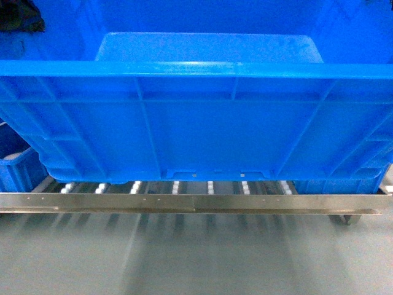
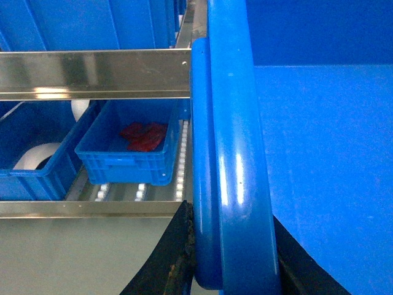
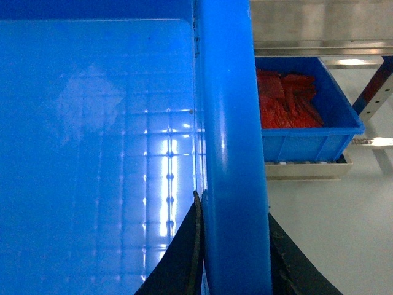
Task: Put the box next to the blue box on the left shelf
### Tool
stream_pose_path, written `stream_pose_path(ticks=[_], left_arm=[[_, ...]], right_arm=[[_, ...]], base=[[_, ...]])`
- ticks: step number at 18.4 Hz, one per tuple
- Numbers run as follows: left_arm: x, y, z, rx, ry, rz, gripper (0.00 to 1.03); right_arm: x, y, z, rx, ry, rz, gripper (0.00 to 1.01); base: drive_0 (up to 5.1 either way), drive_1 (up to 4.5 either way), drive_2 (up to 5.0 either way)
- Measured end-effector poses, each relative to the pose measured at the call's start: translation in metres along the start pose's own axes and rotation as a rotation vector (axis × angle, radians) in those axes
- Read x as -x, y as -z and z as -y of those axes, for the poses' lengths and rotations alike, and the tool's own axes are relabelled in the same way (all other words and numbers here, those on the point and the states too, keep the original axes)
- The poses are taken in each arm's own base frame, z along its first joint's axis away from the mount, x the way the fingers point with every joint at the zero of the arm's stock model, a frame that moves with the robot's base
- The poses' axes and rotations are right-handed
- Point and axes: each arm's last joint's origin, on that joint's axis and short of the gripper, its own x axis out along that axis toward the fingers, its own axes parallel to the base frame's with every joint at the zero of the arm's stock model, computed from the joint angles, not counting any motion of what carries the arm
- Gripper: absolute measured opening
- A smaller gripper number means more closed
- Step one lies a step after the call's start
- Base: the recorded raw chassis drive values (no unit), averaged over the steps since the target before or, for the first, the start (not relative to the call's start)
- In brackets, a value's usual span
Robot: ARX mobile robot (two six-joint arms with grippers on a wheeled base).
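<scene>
The box (image 1: 196, 123), a large bright blue crate, fills the head view. Its lower edge sits over the white rollers (image 1: 175, 186) just behind the silver front rail of the left shelf (image 1: 184, 203). My left gripper (image 2: 233, 246) is shut on the crate's left rim, one black finger (image 2: 175, 252) on the outside. On the opposite rim my right gripper (image 3: 233, 246) is shut, with a finger (image 3: 184, 252) inside the crate. The crate hides most of both grippers in the head view. A smaller blue box (image 2: 126, 150) holding red pieces rests on the rollers to the crate's left.
Another blue bin with a white roll (image 2: 31, 161) stands further left, under an upper shelf rail (image 2: 92, 74). To the crate's right, a blue bin of red items (image 3: 301, 117) sits on a rack. Grey floor (image 1: 196, 258) lies in front of the shelf.
</scene>
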Motion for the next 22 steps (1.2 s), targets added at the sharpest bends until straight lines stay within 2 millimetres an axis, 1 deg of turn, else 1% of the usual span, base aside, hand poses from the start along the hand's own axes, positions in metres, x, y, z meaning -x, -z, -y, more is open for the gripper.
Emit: stream_pose_path(ticks=[22], left_arm=[[0.0, -0.0001, 0.0, 0.001, 0.0, 0.001, 0.2]], right_arm=[[0.0001, -0.0001, 0.0, 0.0, 0.0, 0.001, 0.16]], base=[[0.0, 0.0, 0.0]])
